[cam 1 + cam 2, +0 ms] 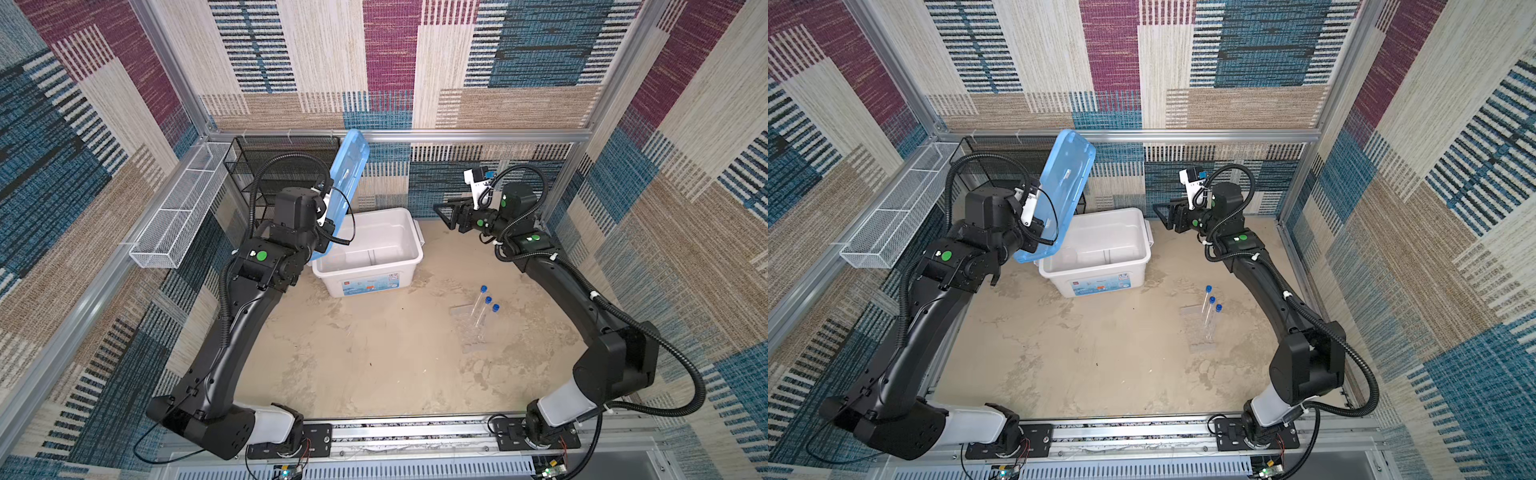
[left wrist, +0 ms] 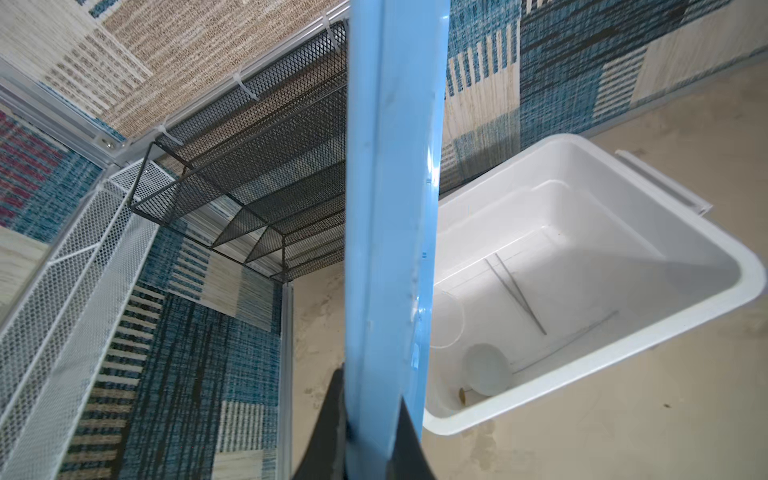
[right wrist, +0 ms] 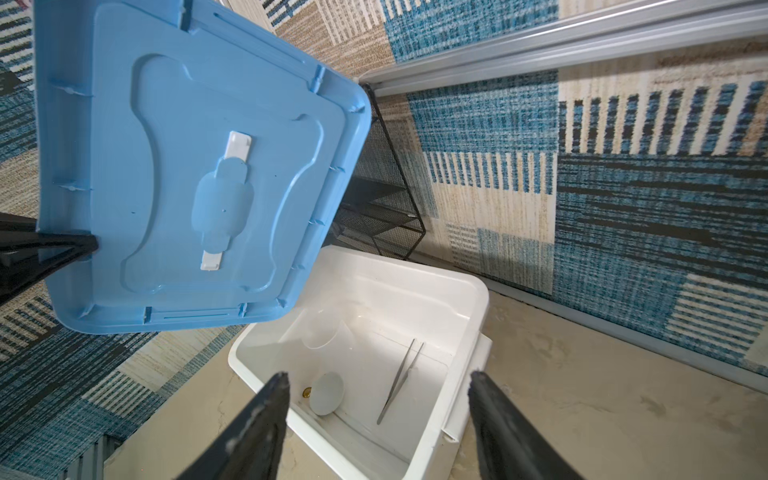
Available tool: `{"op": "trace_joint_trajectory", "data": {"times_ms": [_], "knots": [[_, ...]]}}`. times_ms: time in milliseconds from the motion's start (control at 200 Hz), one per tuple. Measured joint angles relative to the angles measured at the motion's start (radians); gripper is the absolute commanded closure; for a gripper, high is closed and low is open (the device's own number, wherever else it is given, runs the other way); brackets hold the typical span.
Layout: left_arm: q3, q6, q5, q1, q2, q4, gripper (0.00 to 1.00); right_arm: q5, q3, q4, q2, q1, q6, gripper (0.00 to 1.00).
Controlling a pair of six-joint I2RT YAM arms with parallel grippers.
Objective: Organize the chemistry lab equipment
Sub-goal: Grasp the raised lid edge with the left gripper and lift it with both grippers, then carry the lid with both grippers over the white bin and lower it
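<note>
Sticker (image 1: 371, 286) on white box (image 1: 328, 283) unreadable, left jaws clamped on blue lid (image 1: 351, 166), right jaws wide apart, empty.

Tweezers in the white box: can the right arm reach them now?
Probably yes: the left gripper holds the blue lid raised, the open right gripper faces the box, nothing covers the tweezers.

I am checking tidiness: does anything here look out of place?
Yes. Three test tubes stand in a clear rack on the table, apart from the box, while beaker, dish and tweezers are inside it. The left gripper holds the lid tilted above.
</note>
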Motion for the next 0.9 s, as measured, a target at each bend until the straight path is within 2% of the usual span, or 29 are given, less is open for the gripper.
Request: {"op": "trace_joint_trajectory", "data": {"times_ms": [155,566,821,896], "knots": [[-0.038,0.135,-0.083,-0.067,0.028,0.017,0.96,-0.021,0.042,0.008,0.040,0.003,0.071,0.19],[-0.128,0.388,-0.260,-0.227,0.118,0.121,0.94,-0.064,0.107,-0.009,0.095,0.005,0.229,0.12],[-0.196,0.453,-0.311,-0.278,0.138,0.163,0.90,-0.037,0.148,-0.108,0.095,-0.002,0.256,0.07],[-0.209,0.457,-0.327,-0.292,0.142,0.169,0.86,-0.037,0.159,-0.127,0.105,-0.002,0.258,0.08]]}}
